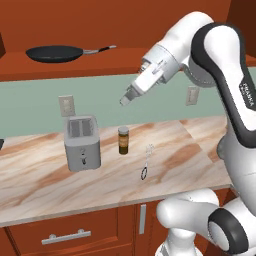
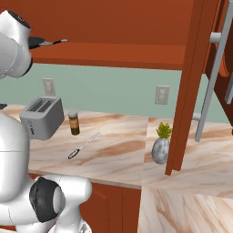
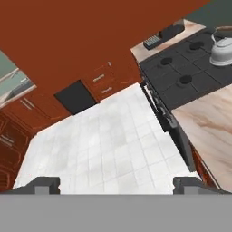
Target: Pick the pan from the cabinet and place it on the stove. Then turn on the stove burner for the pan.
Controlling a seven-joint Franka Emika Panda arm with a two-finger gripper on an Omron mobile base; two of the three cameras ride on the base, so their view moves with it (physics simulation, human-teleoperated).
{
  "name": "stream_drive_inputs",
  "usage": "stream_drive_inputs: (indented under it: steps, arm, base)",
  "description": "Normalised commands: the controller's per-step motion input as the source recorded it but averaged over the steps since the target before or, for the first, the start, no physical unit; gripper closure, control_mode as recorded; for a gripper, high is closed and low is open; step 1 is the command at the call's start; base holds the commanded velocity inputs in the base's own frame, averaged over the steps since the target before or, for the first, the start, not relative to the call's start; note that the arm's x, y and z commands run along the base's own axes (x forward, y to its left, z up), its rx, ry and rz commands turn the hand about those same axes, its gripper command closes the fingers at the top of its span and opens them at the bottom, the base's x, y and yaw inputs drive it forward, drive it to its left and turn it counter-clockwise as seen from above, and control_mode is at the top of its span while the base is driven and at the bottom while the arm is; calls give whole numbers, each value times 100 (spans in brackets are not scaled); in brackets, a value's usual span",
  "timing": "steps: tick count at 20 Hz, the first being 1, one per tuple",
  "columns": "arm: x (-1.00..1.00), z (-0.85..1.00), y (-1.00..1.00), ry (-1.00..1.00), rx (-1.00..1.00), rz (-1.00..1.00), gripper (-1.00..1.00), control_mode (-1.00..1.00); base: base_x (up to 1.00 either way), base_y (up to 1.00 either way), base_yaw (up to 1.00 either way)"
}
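The black pan (image 1: 55, 53) lies on the bottom shelf of the open cabinet (image 1: 130, 64), its long handle pointing right. From the other side the pan (image 2: 39, 43) peeks out past the arm, inside the cabinet (image 2: 118, 52). My gripper (image 1: 125, 99) hangs in the air below the shelf and to the right of the pan, angled down and left, apart from everything. In the hand view the fingertips (image 3: 44, 184) stand far apart at the bottom, so the gripper (image 3: 117, 186) is open and empty. That view looks down on the floor and the black stove (image 3: 181, 77).
A white kettle (image 3: 221, 51) sits on a far burner. On the counter (image 1: 45, 185) stand a grey toaster (image 1: 82, 143), a brown spice jar (image 1: 123, 140) and a whisk (image 1: 146, 163). A small plant (image 2: 161, 144) stands by the open cabinet door (image 2: 189, 91).
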Motion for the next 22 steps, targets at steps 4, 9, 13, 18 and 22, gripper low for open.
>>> stream_drive_inputs:
  steps: [4, 9, 13, 18, 22]
  arm:
    - [49, 0, -65, -28, 4, 11, -100, -100]
    - [6, -4, -43, -10, 3, 2, -100, -100]
    - [13, -2, -24, -9, 3, 0, -100, -100]
    - [18, 0, -24, -31, 2, 7, -100, -100]
    - [25, 0, -15, -36, 0, 11, -100, -100]
  base:
    - [0, 0, 0]
    - [0, 0, 0]
    - [0, 0, 0]
    - [0, 0, 0]
    - [0, 0, 0]
